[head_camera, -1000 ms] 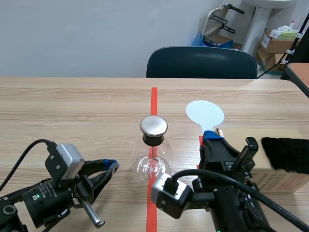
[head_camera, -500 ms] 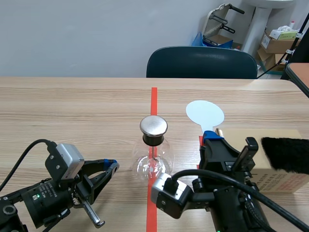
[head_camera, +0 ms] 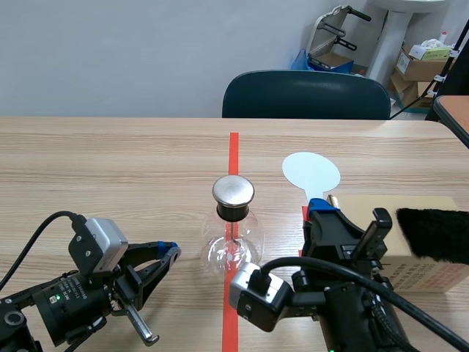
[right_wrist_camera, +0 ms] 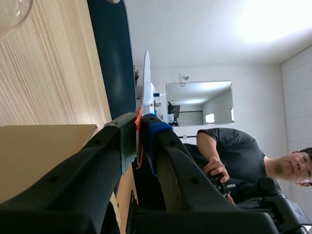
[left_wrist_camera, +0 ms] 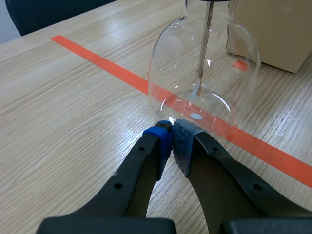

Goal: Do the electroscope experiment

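Observation:
The electroscope (head_camera: 233, 236), a clear glass flask with a round metal cap (head_camera: 233, 191) and a thin rod inside, stands on the red tape line at the table's middle. My left gripper (head_camera: 170, 252) is held low over the table to its left, shut on nothing. In the left wrist view its blue pads (left_wrist_camera: 171, 130) meet right at the foot of the flask (left_wrist_camera: 204, 83). My right gripper (head_camera: 325, 209) is shut on the handle of a white round paddle (head_camera: 311, 172), whose disc lies to the flask's right. The right wrist view shows the paddle (right_wrist_camera: 146, 80) edge-on between the fingers (right_wrist_camera: 139, 132).
A cardboard box (head_camera: 407, 246) with a black furry pad (head_camera: 434, 233) on top sits at the right of the table. A dark blue chair (head_camera: 306, 95) stands behind the far edge. A person (right_wrist_camera: 239, 151) shows in the right wrist view.

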You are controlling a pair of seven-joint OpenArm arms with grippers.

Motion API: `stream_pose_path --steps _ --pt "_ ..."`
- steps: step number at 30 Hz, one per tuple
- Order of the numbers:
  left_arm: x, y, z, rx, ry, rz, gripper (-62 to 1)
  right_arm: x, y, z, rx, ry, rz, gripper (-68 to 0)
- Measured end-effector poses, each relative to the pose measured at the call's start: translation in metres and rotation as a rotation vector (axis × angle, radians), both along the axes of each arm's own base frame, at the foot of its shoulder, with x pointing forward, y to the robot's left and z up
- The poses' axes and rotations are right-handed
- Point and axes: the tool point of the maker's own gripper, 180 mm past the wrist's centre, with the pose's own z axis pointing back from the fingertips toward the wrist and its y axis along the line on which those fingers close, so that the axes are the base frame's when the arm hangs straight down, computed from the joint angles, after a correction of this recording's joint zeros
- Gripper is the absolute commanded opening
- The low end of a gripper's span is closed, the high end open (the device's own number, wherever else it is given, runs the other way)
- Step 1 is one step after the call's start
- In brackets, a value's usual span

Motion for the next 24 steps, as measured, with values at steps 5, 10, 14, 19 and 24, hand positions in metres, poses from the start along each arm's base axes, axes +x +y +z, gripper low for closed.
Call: stream_pose_path --steps 5,10,14,19,24 --pt "0.0 0.0 0.0 0.0 0.0 0.0 -56.5 0.0 0.001 0.0 0.0 0.0 0.006 -65.8" --pt "0.0 0.0 0.0 0.0 0.0 0.0 -56.5 -0.002 0.008 0.001 -0.001 -0.003 0.047 -65.8" --pt "0.0 0.0 0.0 0.0 0.0 0.0 -56.5 -0.005 0.019 0.001 -0.002 -0.008 0.112 -65.8" --pt "0.0 0.0 0.0 0.0 0.0 0.0 -56.5 -0.013 0.039 0.003 -0.004 -0.016 0.228 -65.8" --pt "0.0 0.0 0.0 0.0 0.0 0.0 -56.5 -0.021 0.055 0.003 -0.006 -0.023 0.329 -65.8"
